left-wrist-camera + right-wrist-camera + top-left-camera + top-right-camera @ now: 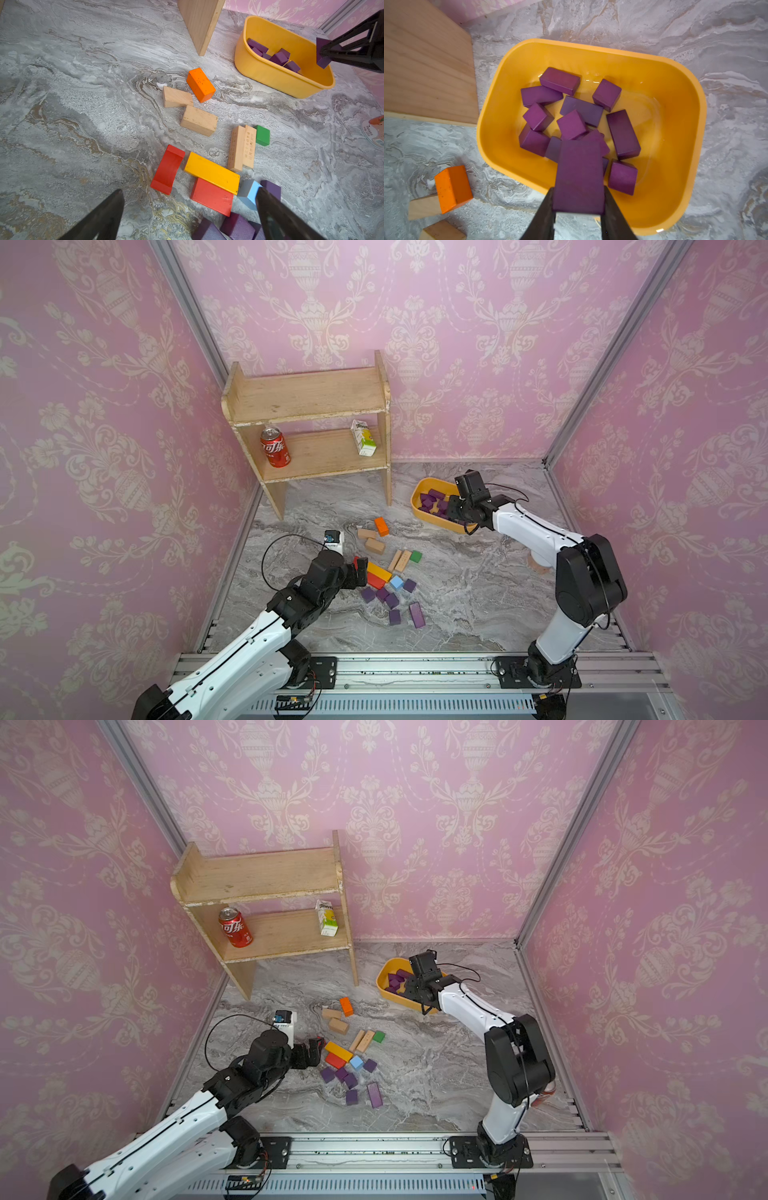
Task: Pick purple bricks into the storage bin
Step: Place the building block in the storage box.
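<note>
The right gripper (579, 192) is closed on a purple brick (579, 170), a bar clamped by its long sides. It holds the brick over the bin (496, 128), above the end nearest the right arm. In the left wrist view the brick's lower end hangs at about rim height, inside the bin's outline and apart from its walls. Whether it touches the heap beneath cannot be told. About a dozen purple bricks (623, 135), cubes and bars, lie in a loose heap on the bin's floor, some leaning on each other. The left gripper (189, 191) is well apart from the bin, on the left arm's side, jaws spread wide with nothing between them, hovering above the table (478, 593). Six loose bricks (392, 600), also purple, lie on the table well away from the bin and nearer the arms' bases than it: five small ones close together and one bar (417, 615) at the group's edge. Between that group and the bin lie the other blocks. The orange block (381, 526) is nearest the bin, followed by the tan blocks (374, 545) and the green cube (415, 557). Farthest from the bin, the yellow (379, 571), red (375, 581) and blue (396, 583) blocks sit just beside the purple group. A shelf (307, 406) stands near the bin's left end, one leg close to the rim.
</note>
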Available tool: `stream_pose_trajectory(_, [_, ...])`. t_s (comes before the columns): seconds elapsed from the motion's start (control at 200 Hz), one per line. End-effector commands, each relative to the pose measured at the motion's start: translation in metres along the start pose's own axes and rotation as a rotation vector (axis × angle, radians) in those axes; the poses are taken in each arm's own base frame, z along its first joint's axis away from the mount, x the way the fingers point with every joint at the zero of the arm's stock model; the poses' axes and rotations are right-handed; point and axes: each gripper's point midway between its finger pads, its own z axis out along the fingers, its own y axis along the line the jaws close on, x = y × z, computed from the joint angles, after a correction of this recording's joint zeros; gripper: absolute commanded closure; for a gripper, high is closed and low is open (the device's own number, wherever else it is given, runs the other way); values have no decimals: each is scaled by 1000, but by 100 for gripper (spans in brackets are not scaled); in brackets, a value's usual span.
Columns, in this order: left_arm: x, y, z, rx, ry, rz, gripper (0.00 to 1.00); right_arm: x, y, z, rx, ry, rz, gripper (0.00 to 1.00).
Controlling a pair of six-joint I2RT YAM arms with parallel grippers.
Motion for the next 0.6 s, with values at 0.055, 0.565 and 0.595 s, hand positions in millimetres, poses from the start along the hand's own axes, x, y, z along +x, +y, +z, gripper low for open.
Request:
stream_pose_trajectory(0.055, [-16,-6,-5,5,-20,29,1,-27,-2,-6,-3,-54,1,66])
stream_pose_trajectory(0.565, [-51,-20,-29,48,-90,57,1,-42,7,-61,-190,-137,-66,5])
stream_pose_trajectory(0.595, [-50,-21,-29,52,-84,59,1,-36,9,-61,-211,-123,-67,6])
